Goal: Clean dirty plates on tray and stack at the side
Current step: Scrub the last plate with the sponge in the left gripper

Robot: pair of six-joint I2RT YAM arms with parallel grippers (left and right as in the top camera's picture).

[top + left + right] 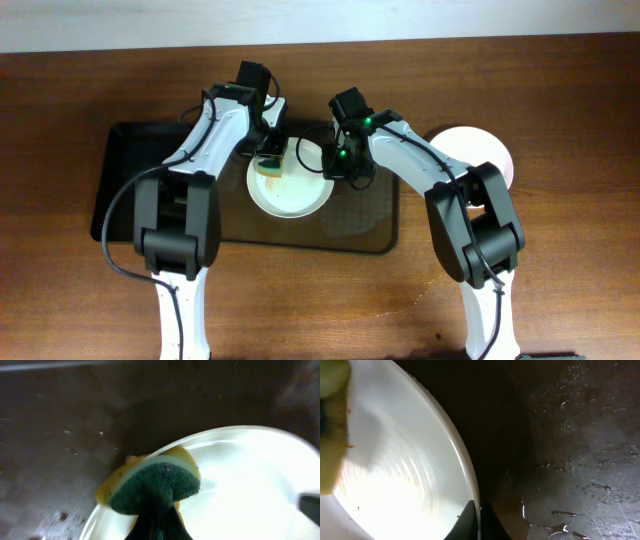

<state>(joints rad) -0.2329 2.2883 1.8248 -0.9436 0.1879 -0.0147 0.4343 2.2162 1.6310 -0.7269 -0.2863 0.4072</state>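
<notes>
A white plate lies on the brown tray, near its middle. My left gripper is shut on a yellow and green sponge pressed on the plate's far left rim. My right gripper is shut on the plate's right rim, one finger inside and one outside. Brown specks dot the plate in the right wrist view, and the sponge shows at its left edge. A stack of white plates sits on the table to the right of the tray.
A smaller black tray lies at the left, touching the brown tray. Water drops lie on the tray floor beside the plate. The wooden table runs along the front.
</notes>
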